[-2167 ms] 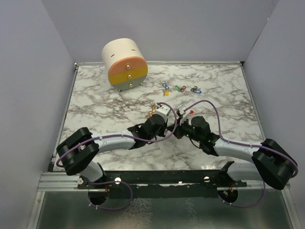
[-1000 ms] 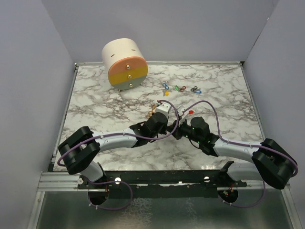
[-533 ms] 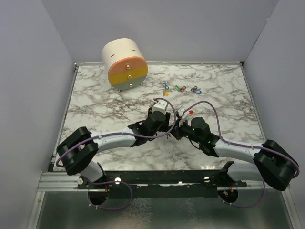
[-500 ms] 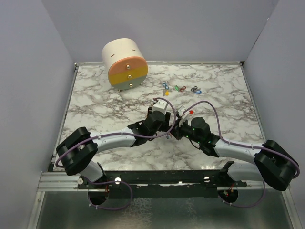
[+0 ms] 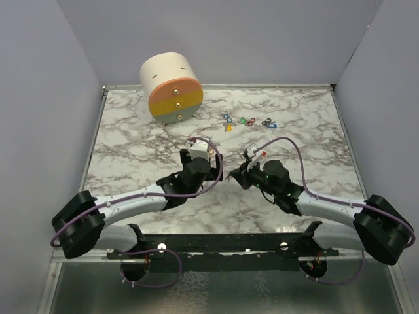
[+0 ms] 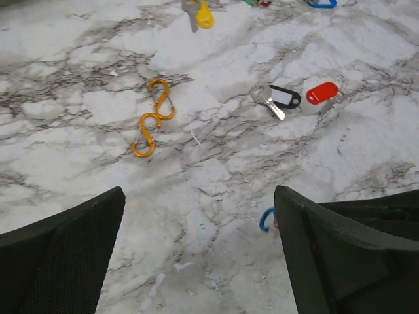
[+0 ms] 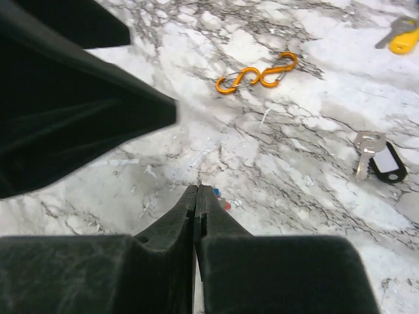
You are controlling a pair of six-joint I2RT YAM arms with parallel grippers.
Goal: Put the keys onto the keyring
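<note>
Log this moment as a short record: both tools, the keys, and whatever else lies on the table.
left tool: open, nothing between its fingers, above the marble table
right tool: shut; any contents unclear
black-tagged key: flat on the table, beside the red-tagged key
yellow-headed key: farther back, loose
orange clips: touching end to end, flat, not held

White marble-patterned tabletop (image 5: 131,157), plain pale lilac walls (image 5: 262,39) on three sides, metal rail (image 5: 72,247) along near edge

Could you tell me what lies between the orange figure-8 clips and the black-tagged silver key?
Only bare marble tabletop and a tiny white sliver, seen in the left wrist view.
</note>
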